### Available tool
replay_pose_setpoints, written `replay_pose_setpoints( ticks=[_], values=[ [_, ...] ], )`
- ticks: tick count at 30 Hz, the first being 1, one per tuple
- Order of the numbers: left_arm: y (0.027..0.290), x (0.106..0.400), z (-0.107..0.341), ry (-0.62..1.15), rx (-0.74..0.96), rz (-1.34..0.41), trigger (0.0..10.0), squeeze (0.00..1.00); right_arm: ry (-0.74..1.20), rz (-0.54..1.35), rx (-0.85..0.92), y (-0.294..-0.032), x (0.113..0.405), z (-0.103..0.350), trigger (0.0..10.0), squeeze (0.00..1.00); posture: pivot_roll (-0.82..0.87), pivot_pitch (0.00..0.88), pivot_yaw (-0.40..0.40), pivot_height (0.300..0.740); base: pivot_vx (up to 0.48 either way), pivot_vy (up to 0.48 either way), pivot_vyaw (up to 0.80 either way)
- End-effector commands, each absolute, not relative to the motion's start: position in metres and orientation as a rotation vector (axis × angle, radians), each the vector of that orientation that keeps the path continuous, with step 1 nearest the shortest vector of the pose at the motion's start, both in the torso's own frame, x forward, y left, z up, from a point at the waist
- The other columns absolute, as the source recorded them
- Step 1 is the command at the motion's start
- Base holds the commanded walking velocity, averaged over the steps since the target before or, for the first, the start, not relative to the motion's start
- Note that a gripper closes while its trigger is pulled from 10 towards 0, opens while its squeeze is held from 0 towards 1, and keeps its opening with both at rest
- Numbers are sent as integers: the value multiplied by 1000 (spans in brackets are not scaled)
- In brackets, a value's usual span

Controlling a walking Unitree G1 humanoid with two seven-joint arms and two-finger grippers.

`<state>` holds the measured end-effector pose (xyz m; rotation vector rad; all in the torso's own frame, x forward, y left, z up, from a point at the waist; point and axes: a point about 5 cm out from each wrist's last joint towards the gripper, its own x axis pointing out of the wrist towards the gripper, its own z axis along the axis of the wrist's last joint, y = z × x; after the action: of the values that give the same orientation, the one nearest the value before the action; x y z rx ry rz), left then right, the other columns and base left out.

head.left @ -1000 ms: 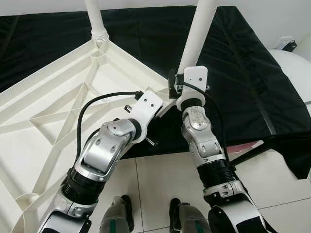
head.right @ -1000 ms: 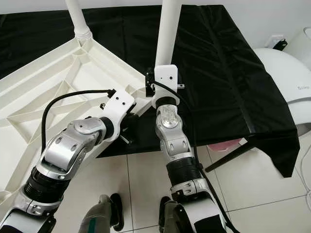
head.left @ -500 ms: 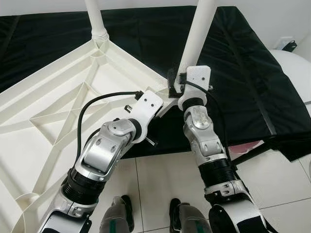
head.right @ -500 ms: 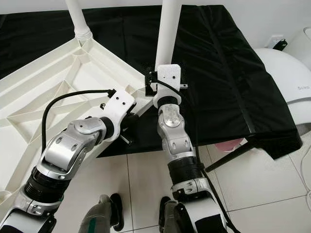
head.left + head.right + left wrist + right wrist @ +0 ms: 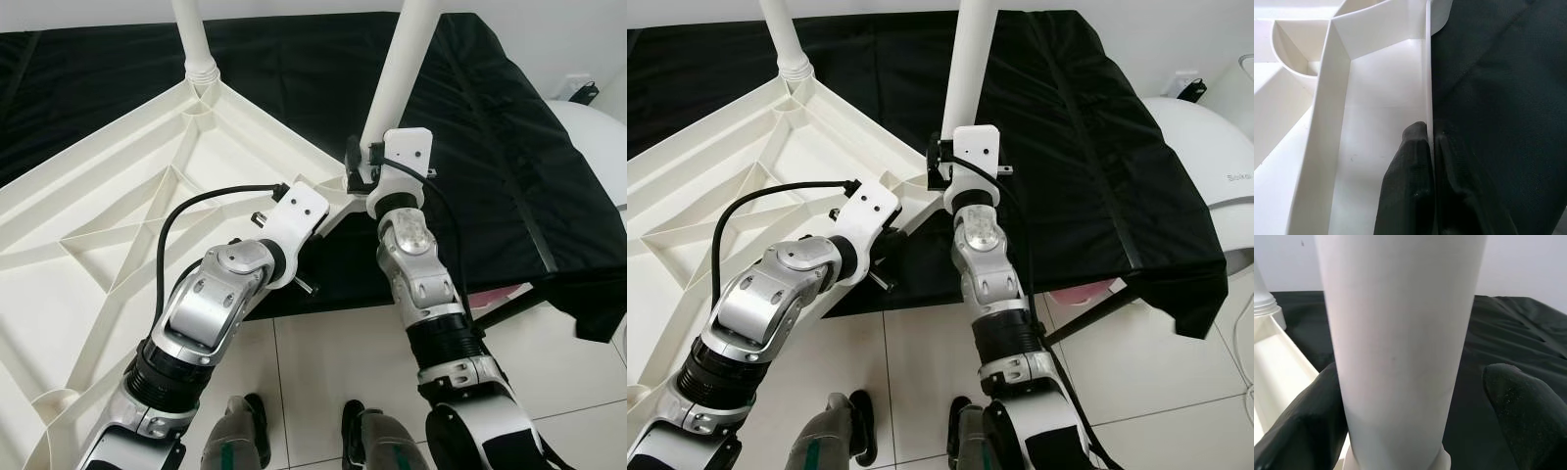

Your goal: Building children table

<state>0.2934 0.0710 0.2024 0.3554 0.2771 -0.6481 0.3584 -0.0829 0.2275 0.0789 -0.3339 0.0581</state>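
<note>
An upside-down white tabletop (image 5: 118, 196) with raised ribs lies on a black-covered table. Two white legs stand in its corner sockets: a far leg (image 5: 191, 39) and a near leg (image 5: 392, 69). My left gripper (image 5: 1429, 134) is shut on the tabletop's thin rim wall (image 5: 1427, 73), one finger on each side, close to the near corner. My right gripper (image 5: 1415, 377) straddles the near leg (image 5: 1400, 333) just above its socket. One finger (image 5: 1308, 421) rests against the leg, the other finger (image 5: 1523, 401) stands apart from it, so the gripper is open.
The black cloth (image 5: 490, 147) hangs over the table's front and right edges. A white rounded appliance (image 5: 1205, 147) stands at the right. Something pink (image 5: 1078, 292) sits under the table. My feet are on the tiled floor (image 5: 313, 362) below.
My right wrist has shifted slightly right beside the near leg. The left arm and tabletop have stayed in place.
</note>
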Motion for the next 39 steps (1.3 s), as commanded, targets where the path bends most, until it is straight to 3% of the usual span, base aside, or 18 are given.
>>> replay_pose_setpoints(
  ticks=[1,14,15,16,17,18,25,26,39],
  values=[
    [73,295,200,291,355,-618,10000,0,-327,96,98,-82,360,227,10000,0,-91,213,0,740,0,0,0],
    [73,296,201,282,366,-612,10000,0,-311,225,61,-91,366,229,10000,0,-98,211,-2,740,0,0,0],
    [74,296,201,282,361,-611,10000,51,-308,232,60,-92,366,228,10000,0,-98,211,-2,740,0,0,0],
    [74,296,202,276,361,-609,10000,749,-306,234,58,-92,366,227,10000,0,-98,212,-1,740,0,0,0],
    [74,296,202,276,361,-609,10000,749,-306,234,58,-92,366,227,10000,0,-98,212,-1,740,0,0,0],
    [75,296,202,273,354,-609,10000,1000,-303,234,59,-93,366,227,10000,0,-98,212,-1,740,0,0,0],
    [77,298,203,275,366,-597,10000,1000,-301,258,65,-94,365,225,10000,0,-98,212,-1,740,0,0,0],
    [77,298,204,275,373,-601,10000,0,-303,267,66,-95,365,225,10000,0,-98,212,-1,740,0,0,0],
    [85,298,210,249,340,-637,10000,0,-308,330,65,-105,356,222,10000,0,-102,198,-4,740,0,0,0]
  ],
)
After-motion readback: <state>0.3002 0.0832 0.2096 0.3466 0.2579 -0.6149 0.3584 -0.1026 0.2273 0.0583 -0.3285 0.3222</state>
